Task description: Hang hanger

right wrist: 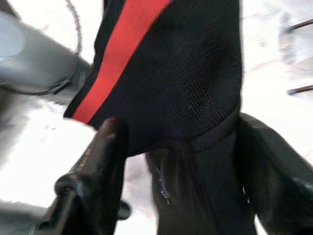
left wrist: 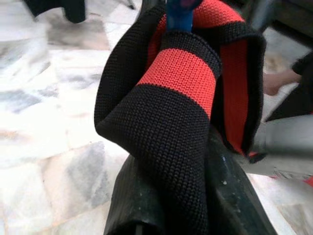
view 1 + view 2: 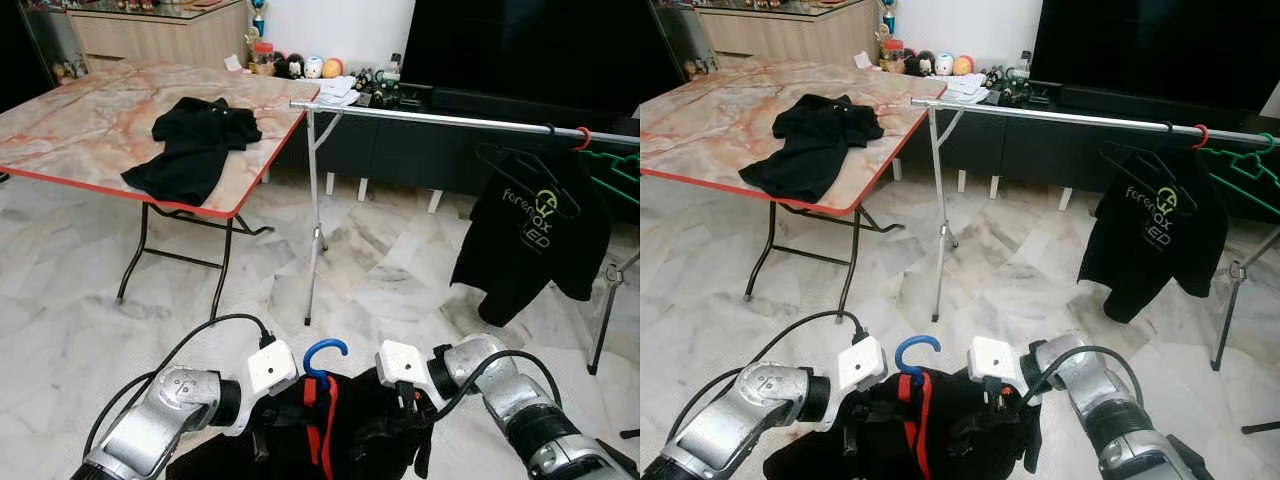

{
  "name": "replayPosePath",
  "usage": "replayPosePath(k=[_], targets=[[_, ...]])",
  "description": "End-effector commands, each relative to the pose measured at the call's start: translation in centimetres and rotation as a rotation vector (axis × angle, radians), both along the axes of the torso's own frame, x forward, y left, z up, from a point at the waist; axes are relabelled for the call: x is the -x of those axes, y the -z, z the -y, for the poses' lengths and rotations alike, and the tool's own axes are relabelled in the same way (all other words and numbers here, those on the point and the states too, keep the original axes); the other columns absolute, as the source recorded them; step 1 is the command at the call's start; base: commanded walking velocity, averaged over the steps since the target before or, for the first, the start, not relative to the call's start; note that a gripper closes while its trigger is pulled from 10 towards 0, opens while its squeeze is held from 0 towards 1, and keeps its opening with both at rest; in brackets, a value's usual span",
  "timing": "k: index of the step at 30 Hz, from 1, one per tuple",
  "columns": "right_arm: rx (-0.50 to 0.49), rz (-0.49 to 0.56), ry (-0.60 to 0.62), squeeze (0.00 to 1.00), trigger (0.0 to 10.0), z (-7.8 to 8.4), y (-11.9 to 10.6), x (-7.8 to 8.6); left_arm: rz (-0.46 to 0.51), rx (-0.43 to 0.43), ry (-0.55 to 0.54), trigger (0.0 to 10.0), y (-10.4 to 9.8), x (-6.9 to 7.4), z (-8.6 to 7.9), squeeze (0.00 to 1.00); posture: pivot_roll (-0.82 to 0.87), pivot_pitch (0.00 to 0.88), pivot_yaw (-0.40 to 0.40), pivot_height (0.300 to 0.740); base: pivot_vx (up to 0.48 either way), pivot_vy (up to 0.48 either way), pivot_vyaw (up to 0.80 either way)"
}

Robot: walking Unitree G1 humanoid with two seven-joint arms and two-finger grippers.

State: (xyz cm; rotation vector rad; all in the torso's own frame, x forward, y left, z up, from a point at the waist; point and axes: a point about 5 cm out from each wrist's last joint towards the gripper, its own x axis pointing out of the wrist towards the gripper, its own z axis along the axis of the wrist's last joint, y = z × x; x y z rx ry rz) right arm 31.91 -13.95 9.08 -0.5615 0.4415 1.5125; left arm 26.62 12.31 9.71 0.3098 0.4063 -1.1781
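Low in front of me a blue hanger (image 3: 325, 352) carries a black garment (image 3: 350, 440) with red stripes; only its hook rises above the collar. My left gripper (image 3: 265, 425) is shut on the garment's left side, the black-and-red collar (image 2: 181, 78) pinched between its fingers (image 2: 132, 205). My right gripper (image 3: 410, 440) is open at the right side, black cloth (image 1: 186, 88) loose between its fingers (image 1: 93, 166). The silver clothes rail (image 3: 450, 118) runs across ahead and above, well away from the hook.
A black printed T-shirt (image 3: 530, 240) hangs at the rail's right end beside a green hanger (image 3: 615, 170). The rack's leg (image 3: 313, 230) stands mid-floor. A folding table (image 3: 80, 120) at left holds a black shirt (image 3: 195, 145). A dark TV cabinet (image 3: 400, 140) lies behind.
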Motion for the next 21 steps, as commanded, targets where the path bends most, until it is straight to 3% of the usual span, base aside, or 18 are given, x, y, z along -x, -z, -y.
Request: replayPosePath(k=[1,11,15,16,17,18,19,20,21], targets=[[-0.021,0.037,0.032,1.0,10.0,0.1,-0.9,-0.7,0.052,0.013,-0.065,0.0,-0.9,-0.8,-0.9,0.0,0.06,0.037,-0.046,0.74,0.0,0.0,0.0],[-0.079,0.149,0.147,1.0,10.0,0.0,-2.1,-2.1,0.057,0.016,-0.086,0.0,-0.4,-0.6,-0.9,0.0,0.05,0.019,-0.043,0.74,0.0,0.0,0.0],[-0.117,0.267,0.402,1.0,10.0,1.2,-2.7,-3.5,0.08,-0.013,-0.176,0.0,0.5,-1.1,-1.6,0.0,0.05,0.019,-0.043,0.74,0.0,0.0,0.0],[-0.171,0.277,0.563,0.3,10.0,2.0,-2.7,-4.0,0.109,-0.036,-0.228,0.0,1.1,-1.4,-1.7,0.0,0.04,0.018,-0.045,0.74,0.0,0.0,0.0],[-0.191,0.278,0.631,0.0,10.0,2.5,-2.6,-4.2,0.113,-0.037,-0.258,0.0,1.3,-1.6,-1.8,0.0,0.04,0.018,-0.045,0.74,0.0,0.0,0.0],[-0.202,0.277,0.667,0.0,10.0,2.7,-2.5,-4.2,0.114,-0.035,-0.277,0.0,1.5,-1.6,-1.8,0.0,0.04,0.018,-0.045,0.74,0.0,0.0,0.0],[-0.232,0.278,0.808,0.0,10.0,3.6,-2.0,-4.3,0.13,-0.03,-0.312,0.0,1.7,-1.7,-1.8,0.0,0.03,0.017,-0.039,0.74,0.0,0.0,0.0],[-0.232,0.278,0.808,0.0,10.0,3.6,-2.0,-4.3,0.13,-0.03,-0.312,0.0,1.7,-1.7,-1.8,0.0,0.03,0.017,-0.039,0.74,0.0,0.0,0.0],[-0.28,0.274,0.923,0.0,10.0,4.3,-1.6,-4.2,0.129,-0.024,-0.346,0.0,2.0,-1.8,-1.8,0.0,0.03,0.014,-0.032,0.74,0.0,0.0,0.0]])
